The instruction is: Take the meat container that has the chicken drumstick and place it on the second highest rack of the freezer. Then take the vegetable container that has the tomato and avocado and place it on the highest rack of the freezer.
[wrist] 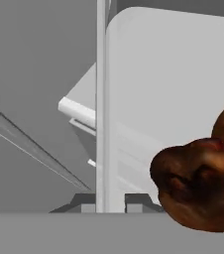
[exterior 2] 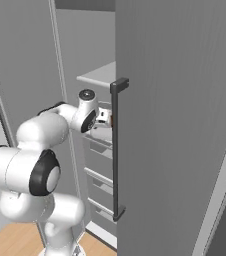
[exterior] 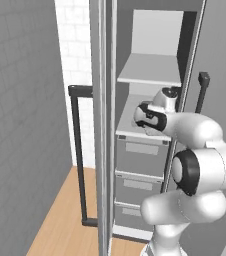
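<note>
The gripper (wrist: 103, 201) reaches into the open freezer (exterior: 150, 150), level with the lower of its two flat shelves, the second highest rack (exterior: 130, 120). In the hand view its two small dark fingertips (wrist: 84, 202) stand close together at the bottom, clenched on the thin upright wall of the meat container (wrist: 173, 89), a pale white tray whose rounded rim rises straight up from between them. The chicken drumstick (wrist: 198, 188) lies in that tray, just to the right of the fingertips and very near the camera, a glossy reddish-brown lump; a second brown shape touches it from above at the right edge of that view, too cut off to name.

Beyond the gripper and to its left in the hand view, a light-grey shelf edge and the fronts of the freezer drawers (exterior: 142, 160) slope away. In the left base view the white arm's wrist (exterior: 152, 117) sits at the front edge of the lower shelf, with the highest rack (exterior: 150, 70) above it and the stacked drawers below it. In the right base view the freezer door (exterior 2: 180, 125), with its long black handle (exterior 2: 116, 150), stands to the right of the hand, and a sliver of the tray and of brown meat shows between the wrist and the handle
</note>
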